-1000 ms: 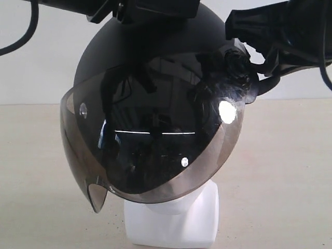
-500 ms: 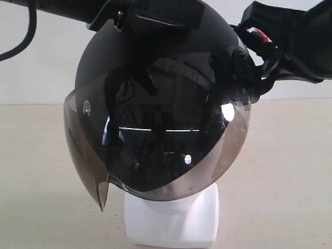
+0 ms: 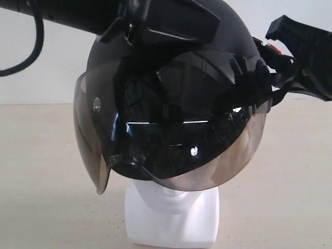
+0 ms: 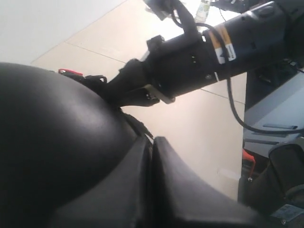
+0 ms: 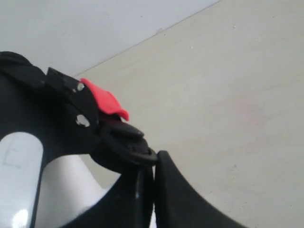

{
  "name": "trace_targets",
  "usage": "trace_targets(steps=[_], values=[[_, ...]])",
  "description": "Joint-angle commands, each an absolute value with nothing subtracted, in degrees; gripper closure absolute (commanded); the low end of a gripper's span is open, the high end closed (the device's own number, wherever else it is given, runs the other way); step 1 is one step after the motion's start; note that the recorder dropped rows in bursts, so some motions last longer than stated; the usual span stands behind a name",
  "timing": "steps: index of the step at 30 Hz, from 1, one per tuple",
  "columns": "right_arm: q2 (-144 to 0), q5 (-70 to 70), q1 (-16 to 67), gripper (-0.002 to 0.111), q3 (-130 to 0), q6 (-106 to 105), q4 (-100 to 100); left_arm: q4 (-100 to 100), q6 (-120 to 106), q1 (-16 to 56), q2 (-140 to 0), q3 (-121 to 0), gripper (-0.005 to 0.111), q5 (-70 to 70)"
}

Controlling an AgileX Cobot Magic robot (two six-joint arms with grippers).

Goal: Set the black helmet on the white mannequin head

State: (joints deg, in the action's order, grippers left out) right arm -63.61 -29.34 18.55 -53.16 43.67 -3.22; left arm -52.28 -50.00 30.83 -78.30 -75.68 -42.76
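Note:
The black helmet (image 3: 171, 78) hangs tilted over the white mannequin head (image 3: 171, 218), whose chin and blocky neck base show beneath the smoky visor (image 3: 207, 161). My left gripper (image 3: 171, 26) is on the helmet's crown. In the left wrist view its jaws (image 4: 153, 140) are pressed together beside the matte shell (image 4: 52, 142), pinching a thin black part of the helmet. My right gripper (image 3: 264, 78) is at the helmet's right side. The right wrist view shows it (image 5: 154, 154) shut on the chin strap, at the buckle with the red tab (image 5: 107, 104).
A beige tabletop (image 3: 41, 176) spreads around the head, with a pale wall (image 3: 46, 78) behind it. In the left wrist view the right arm (image 4: 213, 52) crosses above the helmet, and grey robot base parts (image 4: 275, 137) stand at the side.
The helmet has shifted right and risen slightly with both arms, so more of the mannequin's chin and mouth shows. The right gripper has moved right with the strap.

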Motion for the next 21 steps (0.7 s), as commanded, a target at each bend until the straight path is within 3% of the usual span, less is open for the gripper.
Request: trace_targets(steps=[1, 10, 21], values=[[-63.26, -31.12, 11.91, 0.108, -50.17, 42.91, -15.16, -47.25, -48.81, 33.26, -79.49, -74.48, 0.102, -40.71], [-63.49, -28.32, 11.81, 0.108, -49.80, 38.16, -12.00, -46.96, -45.83, 33.90, -79.49, -74.48, 0.102, -41.10], [-66.03, -22.80, 11.81, 0.108, -49.80, 37.93, -12.73, -43.57, -39.96, 39.94, -79.63, -74.48, 0.102, -37.48]])
